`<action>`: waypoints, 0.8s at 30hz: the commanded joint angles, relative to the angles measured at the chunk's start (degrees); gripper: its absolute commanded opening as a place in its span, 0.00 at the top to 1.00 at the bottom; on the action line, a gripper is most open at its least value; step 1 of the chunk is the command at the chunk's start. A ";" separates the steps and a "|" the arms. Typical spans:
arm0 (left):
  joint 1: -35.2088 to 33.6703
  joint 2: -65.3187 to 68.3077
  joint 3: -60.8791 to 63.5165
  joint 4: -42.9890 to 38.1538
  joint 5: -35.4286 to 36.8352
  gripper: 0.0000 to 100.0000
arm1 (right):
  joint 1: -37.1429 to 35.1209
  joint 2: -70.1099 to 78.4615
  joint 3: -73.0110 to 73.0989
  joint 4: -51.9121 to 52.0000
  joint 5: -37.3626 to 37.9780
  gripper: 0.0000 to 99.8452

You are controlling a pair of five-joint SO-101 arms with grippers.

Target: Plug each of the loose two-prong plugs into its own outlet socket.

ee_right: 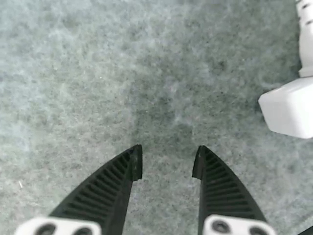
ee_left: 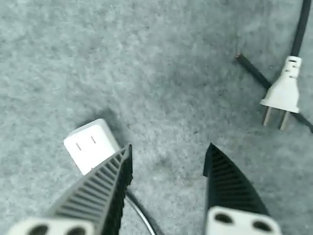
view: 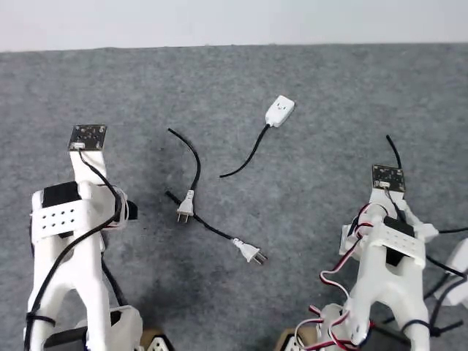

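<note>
Two white two-prong plugs on black cords lie mid-table: one (view: 186,208) with prongs toward the front, the other (view: 251,253) nearer the front right. In the left wrist view the first plug (ee_left: 281,93) lies off to one side. A white outlet socket (view: 279,111) on a black cord lies farther back. A second white socket (ee_left: 90,147), slots up, lies below one finger of my left gripper (ee_left: 168,159), which is open just above the carpet. My right gripper (ee_right: 167,161) is open over bare carpet, with a white block (ee_right: 288,113) off to its side.
Grey carpet (view: 322,190) covers the table, and a white wall runs along the back. The left arm (view: 73,219) stands front left, the right arm (view: 387,248) front right. White parts and black cables (view: 455,267) lie at the right edge.
</note>
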 commanded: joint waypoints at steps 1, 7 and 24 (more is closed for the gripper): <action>-5.89 -0.97 -0.92 -3.08 0.53 0.77 | -0.66 -1.89 -0.44 -0.57 0.62 0.83; -13.36 -0.88 9.71 -14.51 0.44 0.77 | -3.12 -1.89 -0.35 -0.66 0.35 0.83; -16.09 -0.53 19.82 -16.18 0.88 0.77 | -3.03 -1.89 0.35 -0.75 0.26 0.83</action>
